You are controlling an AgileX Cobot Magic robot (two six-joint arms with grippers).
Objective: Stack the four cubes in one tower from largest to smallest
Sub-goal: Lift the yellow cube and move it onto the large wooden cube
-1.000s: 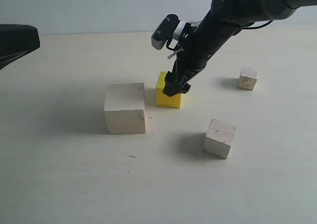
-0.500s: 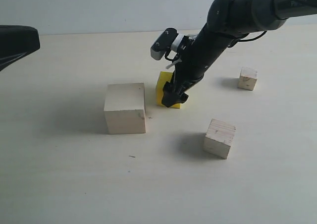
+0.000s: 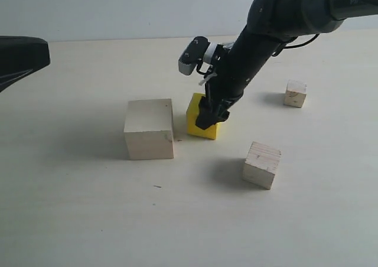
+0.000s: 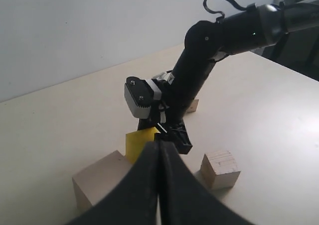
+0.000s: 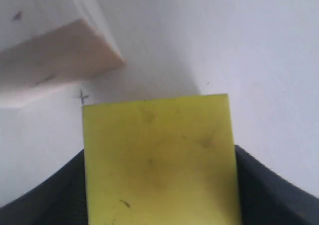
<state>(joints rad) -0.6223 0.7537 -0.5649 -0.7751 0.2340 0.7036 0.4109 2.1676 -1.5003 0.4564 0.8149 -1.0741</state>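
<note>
The yellow cube (image 3: 198, 124) sits on the pale surface (image 3: 88, 220) near the middle of my exterior view. It is bright and matte, and the right wrist view shows a few dark scuffs on its top. The large cube (image 3: 149, 128), bare pale wood, stands at its 9 o'clock, just beside it with a thin gap. The medium cube (image 3: 261, 164), with grain lines on its top face, rests at 4 o'clock. The small cube (image 3: 295, 93) lies well apart at 2 o'clock. Each stands alone on the surface.

The right arm (image 3: 277, 19) slants down from 1 o'clock, its grey camera (image 3: 192, 47) jutting toward 10 o'clock. The right gripper (image 3: 209, 114) is down over the yellow cube. In the right wrist view, black fingers (image 5: 40, 205) flank the cube on both sides, flush against it, so I read the gripper as closed on the cube. The left gripper (image 4: 159, 185) hangs above the scene, its two fingers pressed together.

In the exterior view the right gripper covers the yellow cube's upper right part, and the left arm (image 3: 20, 57) is a black shape cut off at the 9 o'clock edge. The right wrist view crops the fingertips and shows only a blurred corner of the large cube. Whether the yellow cube's base lies flat I cannot tell.
</note>
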